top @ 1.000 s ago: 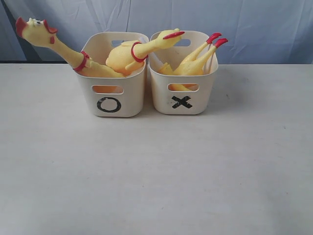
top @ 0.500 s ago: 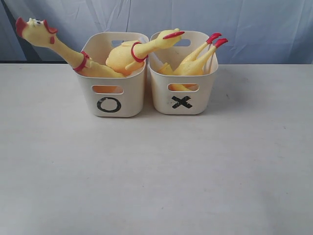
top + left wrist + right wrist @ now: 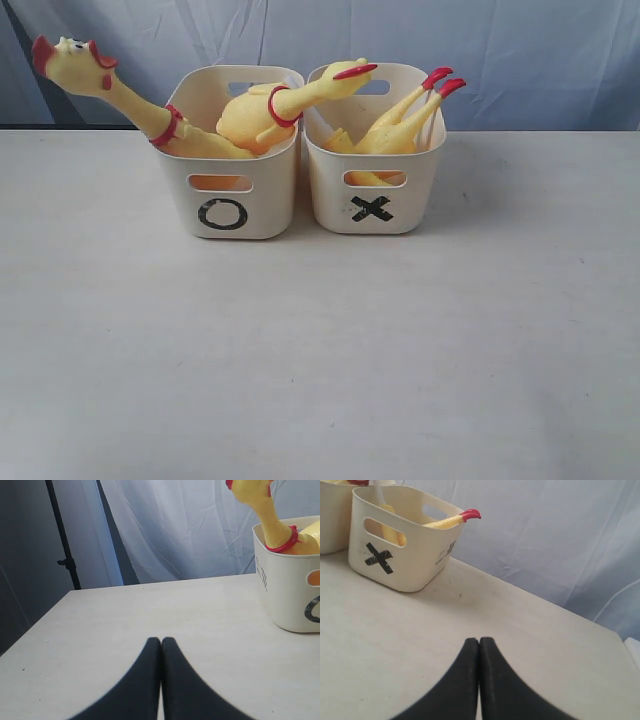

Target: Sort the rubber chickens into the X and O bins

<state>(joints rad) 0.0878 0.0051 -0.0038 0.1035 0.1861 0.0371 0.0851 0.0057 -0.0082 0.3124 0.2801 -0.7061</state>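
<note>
Hovering closed: left claw (image 3: 161, 641), right claw (image 3: 479, 641).

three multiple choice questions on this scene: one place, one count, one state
1. In the exterior view, the cream plastic tub marked O stands where, relative to the cream plastic tub marked X?
A left
B right
C behind

2. How many long yellow rubber chickens stick out of the O tub?
A none
B two
C five

3. The jaws of the left gripper and the right gripper are:
A both shut
B both wide open
C gripping a chicken

Key: 1 A, the O sits left of the X. 2 B, one neck leans left, one right. 3 A, both wrist views show the tips pressed together, empty.
</note>
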